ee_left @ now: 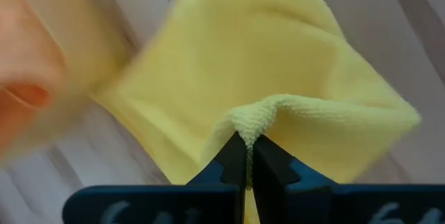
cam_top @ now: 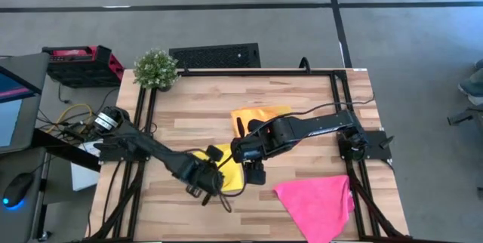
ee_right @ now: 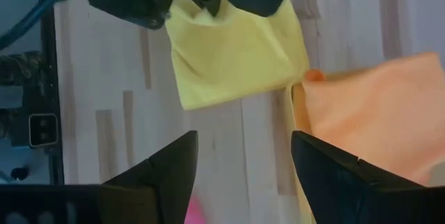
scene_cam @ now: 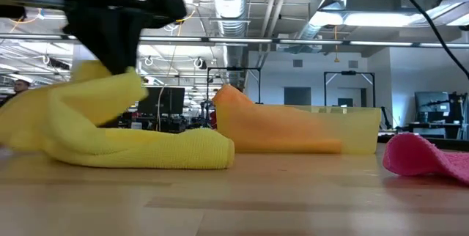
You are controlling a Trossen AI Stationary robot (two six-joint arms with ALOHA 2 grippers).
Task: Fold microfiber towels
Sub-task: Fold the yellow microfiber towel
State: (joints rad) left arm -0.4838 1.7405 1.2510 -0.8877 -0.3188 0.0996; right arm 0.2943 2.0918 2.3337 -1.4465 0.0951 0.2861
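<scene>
The bright yellow towel (cam_top: 226,169) lies bunched at the table's middle, partly under both arms; it also shows in the low view (scene_cam: 124,137). My left gripper (ee_left: 249,156) is shut on it. My right gripper (ee_right: 243,158) is open and empty above the table, just right of the yellow towel. An orange towel (cam_top: 260,116) lies in the translucent yellow tray (scene_cam: 359,130) behind it. The hot pink towel (cam_top: 317,201) lies at the near right. My left gripper pinches a raised edge fold of the yellow towel (ee_left: 254,116) between its two fingertips. That part stands lifted off the table, while the rest of the towel (ee_left: 278,50) lies spread on the wood.
A small potted plant (cam_top: 156,68) stands at the far left corner. A black frame (cam_top: 343,84) runs along the table's right and far sides. Bare wood lies at the near left and far middle.
</scene>
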